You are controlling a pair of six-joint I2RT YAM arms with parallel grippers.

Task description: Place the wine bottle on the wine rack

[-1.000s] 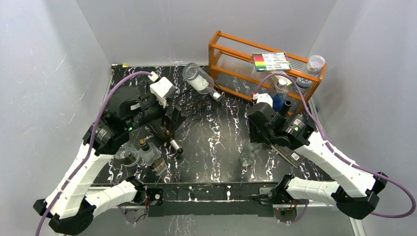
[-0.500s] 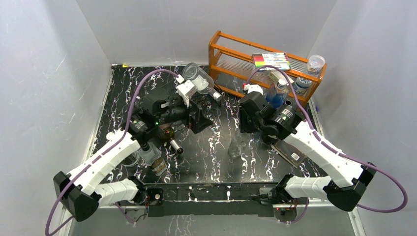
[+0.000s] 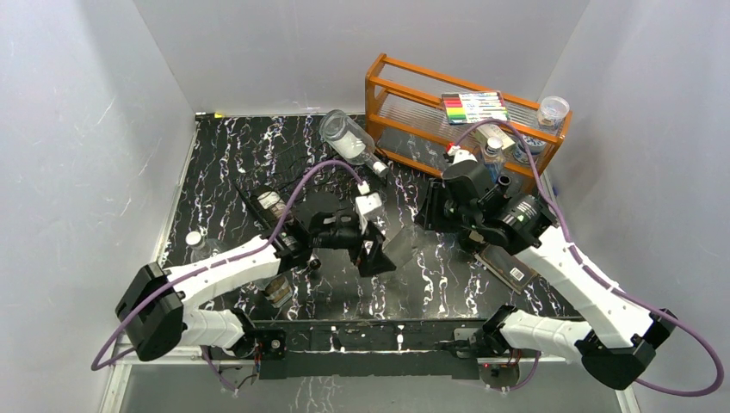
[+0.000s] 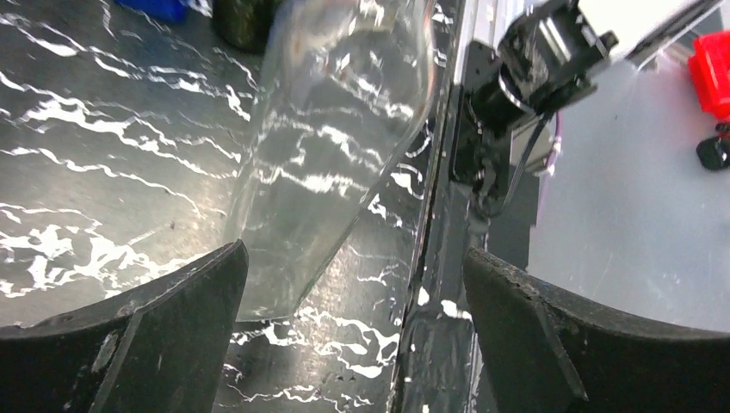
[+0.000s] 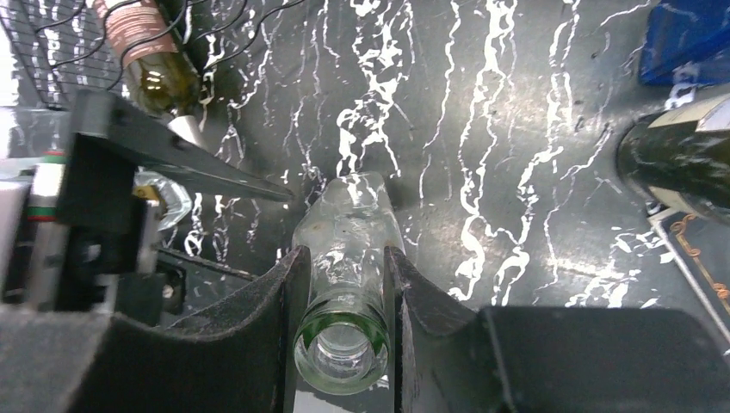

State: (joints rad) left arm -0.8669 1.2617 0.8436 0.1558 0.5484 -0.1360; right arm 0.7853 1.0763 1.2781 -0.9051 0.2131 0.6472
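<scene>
The wine bottle (image 5: 349,219) is clear, empty glass. My right gripper (image 5: 346,258) is shut on its neck, with the open mouth towards the camera. In the top view the bottle (image 3: 401,246) hangs tilted over the table's middle, below the right gripper (image 3: 428,215). My left gripper (image 4: 353,255) is open, with the bottle's body (image 4: 336,129) just ahead and nearer its left finger, not between the pads. From above, the left gripper (image 3: 375,254) sits just left of the bottle. The black wire wine rack (image 5: 52,43) lies to the left and holds a labelled bottle (image 5: 142,39).
An orange wooden shelf (image 3: 413,95) at the back right carries a marker pack (image 3: 473,107) and jars. A clear bottle (image 3: 349,138) lies beside its left end. A dark bottle (image 5: 680,159) and a flat box (image 3: 508,268) are at the right. More bottles (image 3: 275,291) lie front left.
My left arm swung from the rack area at the left to the table's middle, beside the bottle. My right gripper carried the bottle leftward and tilted it.
</scene>
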